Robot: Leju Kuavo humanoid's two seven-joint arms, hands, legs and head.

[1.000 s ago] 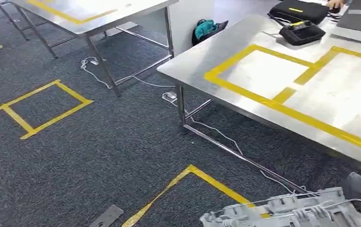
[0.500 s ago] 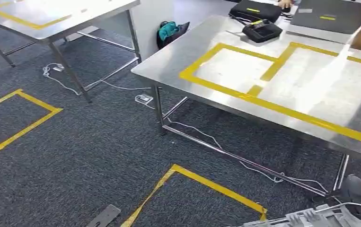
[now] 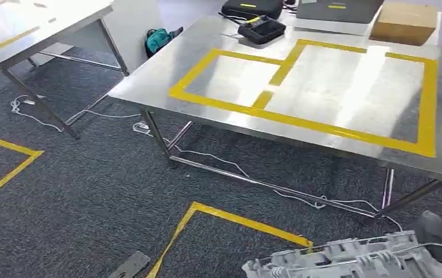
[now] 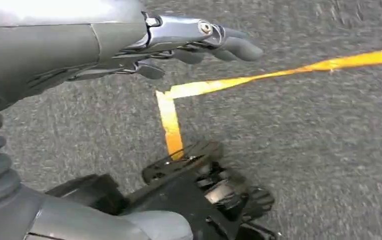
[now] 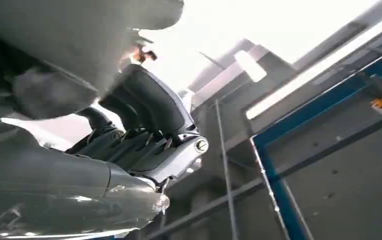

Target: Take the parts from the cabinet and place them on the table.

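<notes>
A light grey ribbed plastic part [image 3: 346, 263] lies across the bottom right of the head view, with my right hand [image 3: 434, 230] gripping its right end. In the right wrist view the dark fingers [image 5: 143, 115] curl around the blurred grey part [image 5: 78, 30]. Ahead stands the steel table [image 3: 149, 81], marked with yellow tape rectangles [image 3: 299, 119]; the part is below and in front of its near edge. My left hand [image 4: 194, 45] hangs over the carpet with its fingers stretched out and nothing in it.
On the table's far side sit a cardboard box [image 3: 404, 22], two black cases [image 3: 262, 29] and a grey case [image 3: 334, 8]. A second steel table [image 3: 33, 23] stands at upper left. White cables [image 3: 236, 168] and yellow floor tape [image 3: 236, 219] lie near the table legs.
The whole view has swung, so the taped table now sits more to the centre and left; the camera moved, not the table. The grey part stays at the bottom right in my right hand.
</notes>
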